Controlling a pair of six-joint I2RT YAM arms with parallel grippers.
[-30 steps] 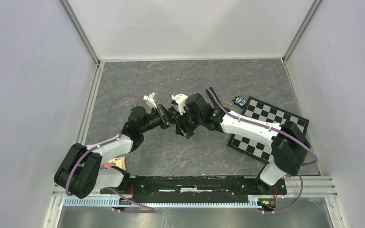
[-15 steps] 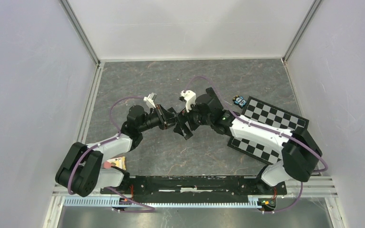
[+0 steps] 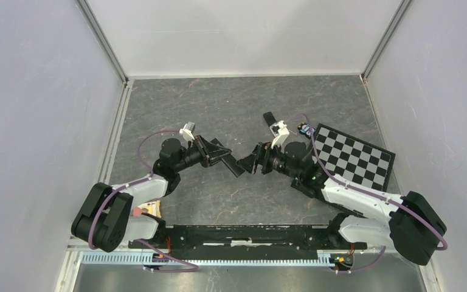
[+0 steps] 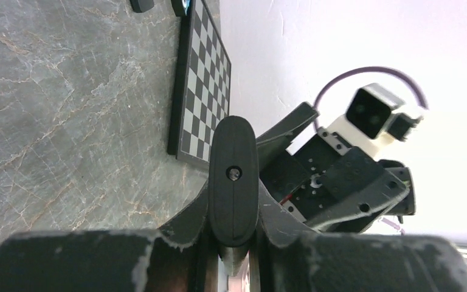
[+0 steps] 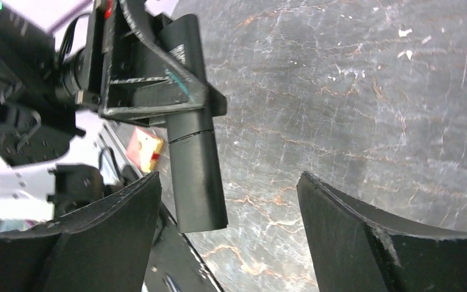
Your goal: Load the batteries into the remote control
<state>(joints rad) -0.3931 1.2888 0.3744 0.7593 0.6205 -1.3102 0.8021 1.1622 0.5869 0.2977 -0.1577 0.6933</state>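
The black remote control point(image 3: 230, 163) is held off the table, clamped in my left gripper point(image 3: 214, 156). In the left wrist view the remote point(image 4: 234, 146) shows end-on between the shut fingers point(image 4: 182, 219). My right gripper point(image 3: 254, 164) is open and empty, just right of the remote's free end. In the right wrist view the remote point(image 5: 196, 164) hangs ahead of my open right gripper point(image 5: 228, 234), touching neither finger. A small cluster of batteries point(image 3: 307, 129), blue and dark, lies at the checkerboard's far left corner. I see no orange battery.
A black-and-white checkerboard point(image 3: 349, 163) lies at the right; it also shows in the left wrist view point(image 4: 204, 79). A small flat black cover point(image 3: 270, 117) lies behind the right arm. A red and yellow tag point(image 3: 149, 208) sits by the left arm's base.
My right arm has drawn back to the right, off the remote, and its gripper now stands open beside it. My left gripper still holds the remote, shifted slightly.
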